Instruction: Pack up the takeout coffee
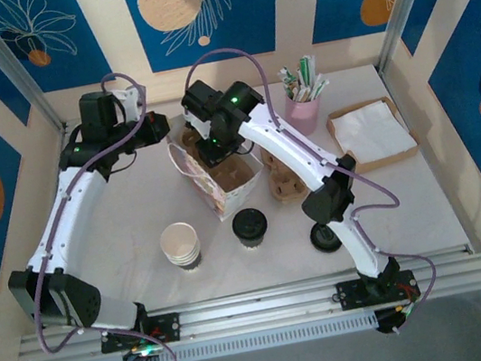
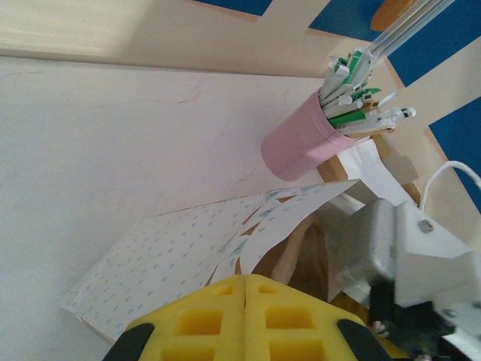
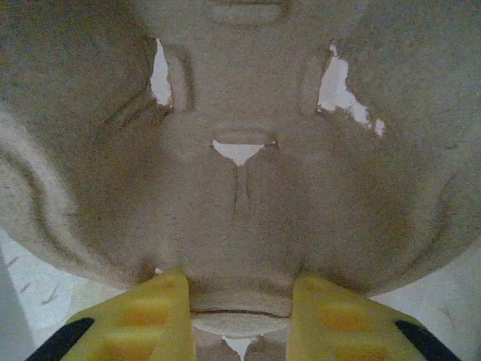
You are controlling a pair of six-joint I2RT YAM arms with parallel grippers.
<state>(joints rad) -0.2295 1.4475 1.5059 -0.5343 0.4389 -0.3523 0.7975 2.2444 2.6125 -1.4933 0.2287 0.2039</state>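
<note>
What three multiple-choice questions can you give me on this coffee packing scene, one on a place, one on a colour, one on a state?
1. Where does the takeout coffee stand?
A) on the table, on the near side of the paper bag
B) inside the bag
C) on a shelf

2. What colour is the cup of wrapped straws?
A) green
B) black
C) pink

3. How do the fingers of the left gripper stand?
A) wide open
B) shut together
C) clamped on a spoon

Answers:
1 A: the top view shows the lidded cup on the table, nearer the arm bases than the bag.
2 C: the left wrist view shows its wall is pink.
3 B: the yellow pads meet with no gap.
</note>
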